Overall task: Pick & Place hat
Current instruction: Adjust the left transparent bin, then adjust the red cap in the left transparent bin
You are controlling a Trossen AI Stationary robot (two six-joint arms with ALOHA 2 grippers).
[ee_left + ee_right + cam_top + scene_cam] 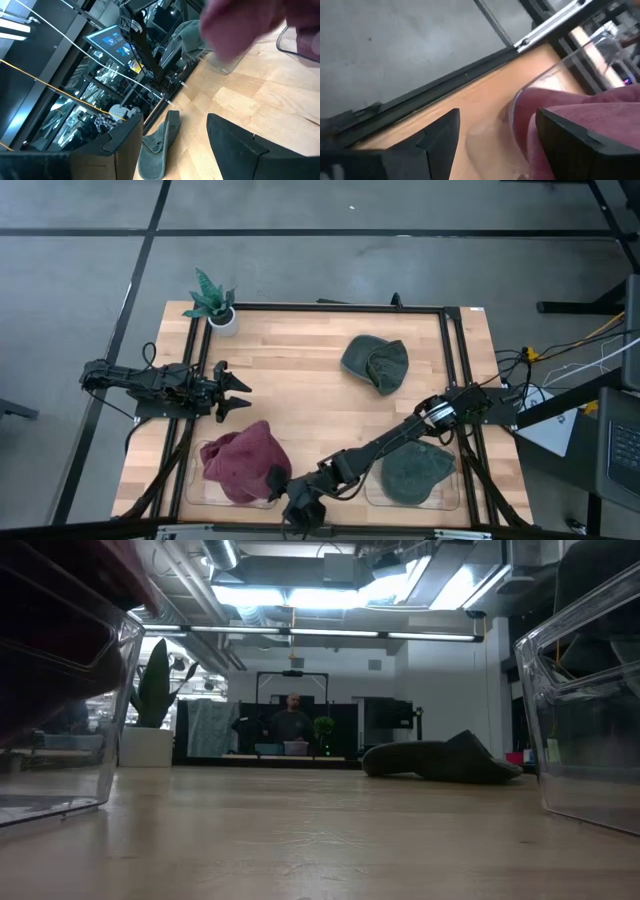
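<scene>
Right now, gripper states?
Left gripper: open, empty, over the table.
Right gripper: open, empty, beside the red hat.

A maroon hat (245,462) is seen crumpled at lower left; two green hats lie at upper centre-right (375,363) and lower right (418,468).

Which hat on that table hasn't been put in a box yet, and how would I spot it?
Start at the small potted plant on the wooden table's far corner, then look along that far edge toward the right arm's side. There a dark green hat lies crumpled on the bare wood. Unlike the maroon hat and the other green hat, it sits in no clear bin.
</scene>
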